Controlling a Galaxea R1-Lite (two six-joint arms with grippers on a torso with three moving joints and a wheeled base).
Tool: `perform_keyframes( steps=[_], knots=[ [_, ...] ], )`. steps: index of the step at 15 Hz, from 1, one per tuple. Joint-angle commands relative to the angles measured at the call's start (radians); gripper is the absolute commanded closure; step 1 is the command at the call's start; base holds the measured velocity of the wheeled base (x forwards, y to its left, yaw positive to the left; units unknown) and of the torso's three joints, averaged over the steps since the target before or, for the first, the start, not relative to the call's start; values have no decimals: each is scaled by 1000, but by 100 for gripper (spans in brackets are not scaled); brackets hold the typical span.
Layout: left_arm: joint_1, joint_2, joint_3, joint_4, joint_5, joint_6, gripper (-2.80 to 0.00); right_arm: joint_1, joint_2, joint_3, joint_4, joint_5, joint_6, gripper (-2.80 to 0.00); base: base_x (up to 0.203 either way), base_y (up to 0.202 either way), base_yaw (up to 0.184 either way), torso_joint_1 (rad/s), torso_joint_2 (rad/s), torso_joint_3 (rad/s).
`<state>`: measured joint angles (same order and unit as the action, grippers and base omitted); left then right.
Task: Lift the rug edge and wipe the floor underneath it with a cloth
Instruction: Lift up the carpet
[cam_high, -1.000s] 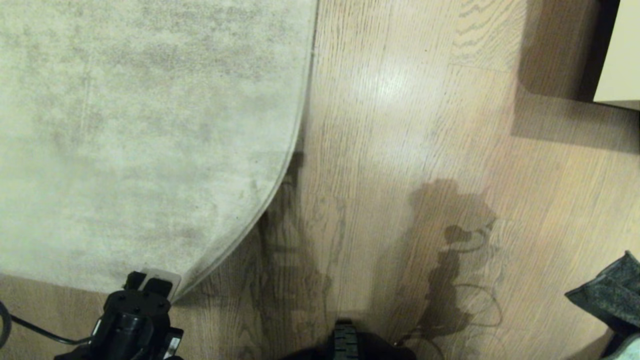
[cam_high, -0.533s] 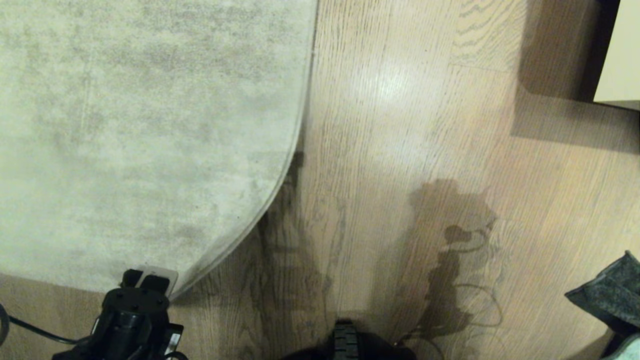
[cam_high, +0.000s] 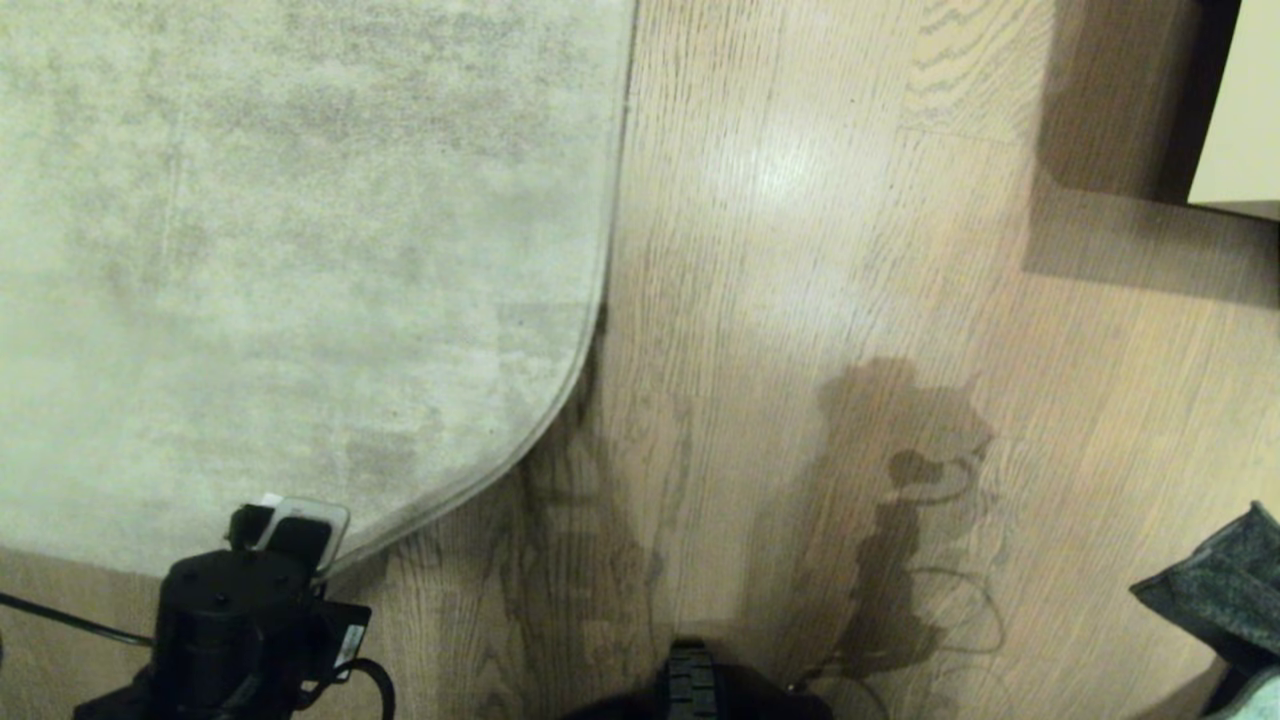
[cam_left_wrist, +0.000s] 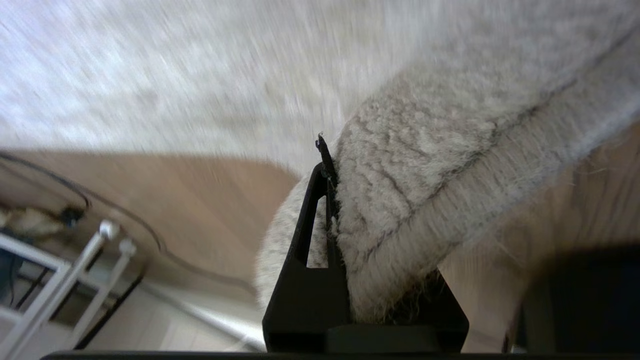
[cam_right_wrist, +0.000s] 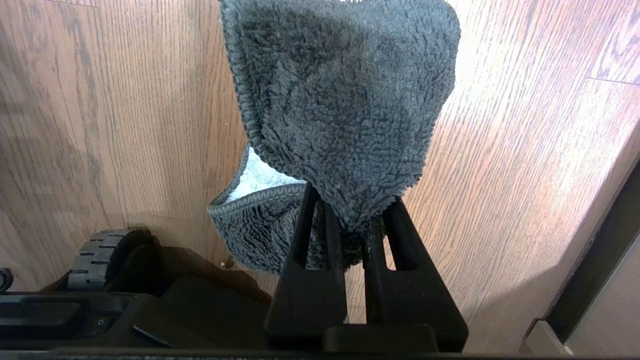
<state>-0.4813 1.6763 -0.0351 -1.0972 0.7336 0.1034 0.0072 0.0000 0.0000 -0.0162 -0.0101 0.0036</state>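
Observation:
The pale grey-beige rug (cam_high: 280, 250) fills the left of the head view, and its rug edge (cam_high: 560, 400) curves down toward the near left corner. My left gripper (cam_high: 285, 528) is shut on that corner. In the left wrist view the rug edge (cam_left_wrist: 425, 200) sits pinched in the left gripper (cam_left_wrist: 350, 200) and hides one finger. My right gripper (cam_right_wrist: 352, 200) is shut on the dark grey-green cloth (cam_right_wrist: 340, 100), which hangs above the wooden floor (cam_right_wrist: 500, 150). In the head view the cloth (cam_high: 1210, 590) shows at the lower right, over the floor (cam_high: 800, 300).
A cream piece of furniture (cam_high: 1240, 110) with a dark base stands at the far right. My base wheel (cam_high: 692, 680) shows at the bottom centre. A black cable (cam_high: 60, 620) trails near the left arm. White metal legs (cam_left_wrist: 60, 270) stand beyond the rug corner.
My left gripper has shifted left and slightly away with the rug corner in it. The rug edge near it now bends in a rounder curve. The cloth has not moved.

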Motion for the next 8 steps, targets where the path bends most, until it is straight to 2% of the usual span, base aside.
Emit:
perform_keyframes(
  steps=[1, 2, 3, 8],
  knots=[
    [16, -37, 4, -30, 0, 28, 0, 0, 0, 0, -1, -1, -1, 0, 0, 0, 0, 0, 0, 0],
    [30, -61, 4, -31, -7, 41, 0, 0, 0, 0, -1, -1, -1, 0, 0, 0, 0, 0, 0, 0],
    [51, -84, 4, -31, -42, 52, 0, 0, 0, 0, -1, -1, -1, 0, 0, 0, 0, 0, 0, 0],
    [188, -142, 4, -32, -280, 153, 0, 0, 0, 0, -1, -1, 0, 0, 0, 0, 0, 0, 0, 0]
  ],
)
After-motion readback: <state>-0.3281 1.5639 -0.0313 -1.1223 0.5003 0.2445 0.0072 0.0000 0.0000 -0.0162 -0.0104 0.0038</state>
